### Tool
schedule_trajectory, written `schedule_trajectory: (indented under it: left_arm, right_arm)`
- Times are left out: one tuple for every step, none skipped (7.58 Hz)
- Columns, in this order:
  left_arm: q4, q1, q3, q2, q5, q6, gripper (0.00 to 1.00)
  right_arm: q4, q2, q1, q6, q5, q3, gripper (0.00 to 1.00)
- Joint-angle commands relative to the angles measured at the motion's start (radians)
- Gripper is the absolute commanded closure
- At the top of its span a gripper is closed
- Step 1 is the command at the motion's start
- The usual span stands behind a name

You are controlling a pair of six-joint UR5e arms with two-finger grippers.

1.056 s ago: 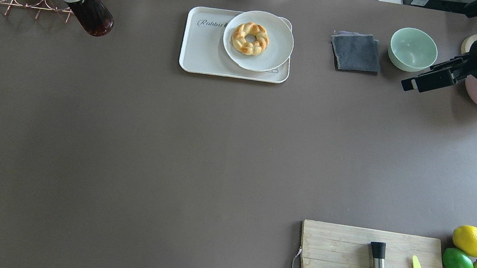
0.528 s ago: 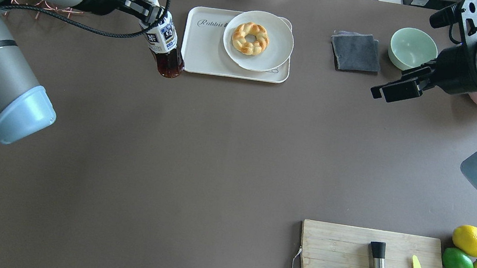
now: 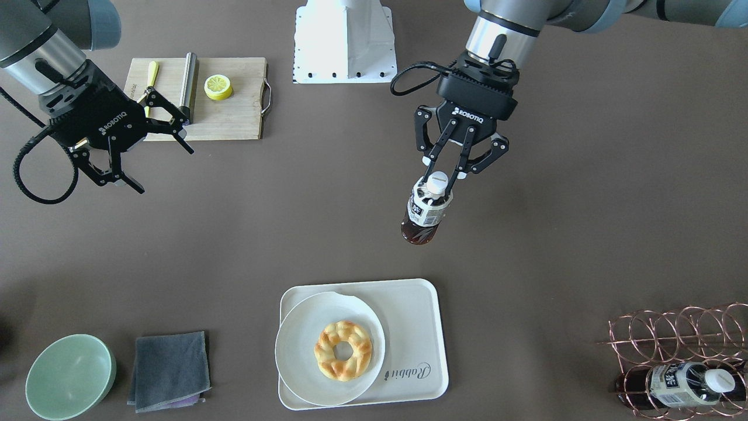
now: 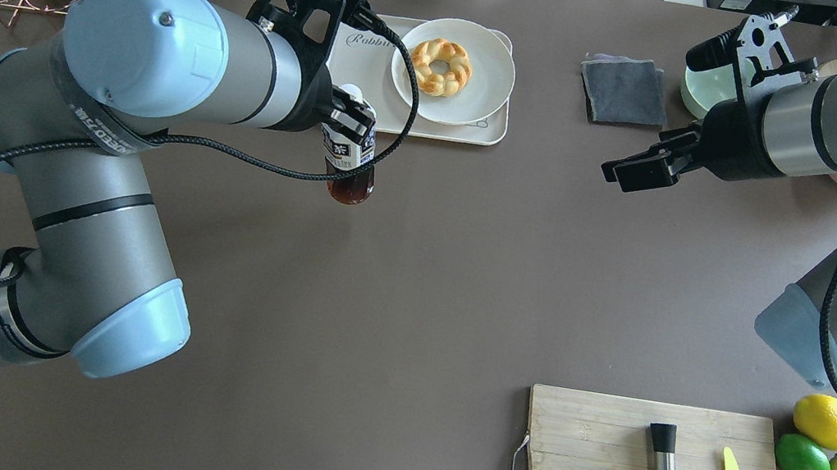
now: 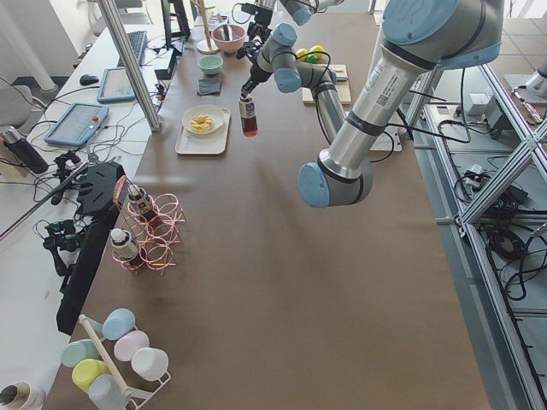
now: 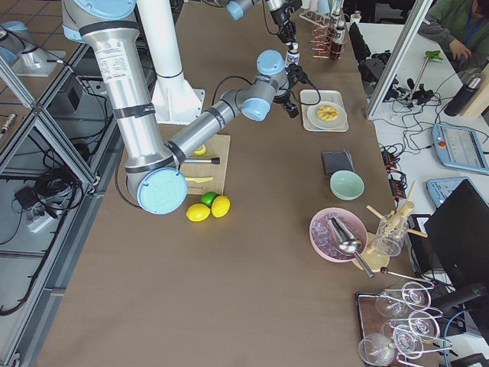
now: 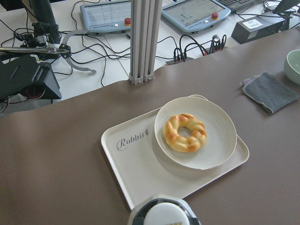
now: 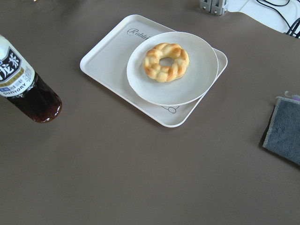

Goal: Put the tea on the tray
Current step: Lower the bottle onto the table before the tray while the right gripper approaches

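Just short of the tray [image 3: 416, 327], on its robot-facing side, you have the tea [image 3: 425, 214] hanging upright over bare table from the left gripper [image 3: 444, 175]. Its fingers are pinched on the bottle's neck under the white cap. Your right gripper [image 3: 165, 169] hovers well away from the tray, fingers spread wide.

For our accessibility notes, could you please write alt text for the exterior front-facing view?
The left gripper is shut on the neck of a tea bottle, over bare table short of the tray, which carries a plate with a ring-shaped pastry. The right gripper is open and empty above the table near a grey cloth. A second bottle lies in a copper wire rack.
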Motion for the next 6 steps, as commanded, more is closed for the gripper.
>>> schedule_trajectory:
  left_arm:
    - [0.006, 0.075, 0.013, -0.013, 0.019, -0.056, 1.00]
    - [0.001, 0.102, 0.015, -0.014, 0.034, -0.066, 1.00]
    - [-0.022, 0.148, 0.021, -0.014, 0.096, -0.077, 1.00]
    - [-0.040, 0.167, 0.022, -0.011, 0.103, -0.079, 1.00]
    - [-0.040, 0.184, 0.022, -0.010, 0.105, -0.077, 1.00]
    - [-0.040, 0.185, 0.021, -0.007, 0.106, -0.077, 1.00]
  right_arm:
    - [-0.001, 0.036, -0.053, 0.045, -0.056, 0.000, 0.01]
    - [-0.001, 0.037, -0.061, 0.045, -0.060, 0.000, 0.01]
    - [-0.001, 0.045, -0.073, 0.056, -0.068, 0.000, 0.01]
    - [-0.001, 0.051, -0.085, 0.063, -0.069, 0.000, 0.01]
    - [-0.001, 0.062, -0.105, 0.065, -0.095, 0.000, 0.01]
    - [-0.001, 0.062, -0.131, 0.065, -0.134, 0.008, 0.01]
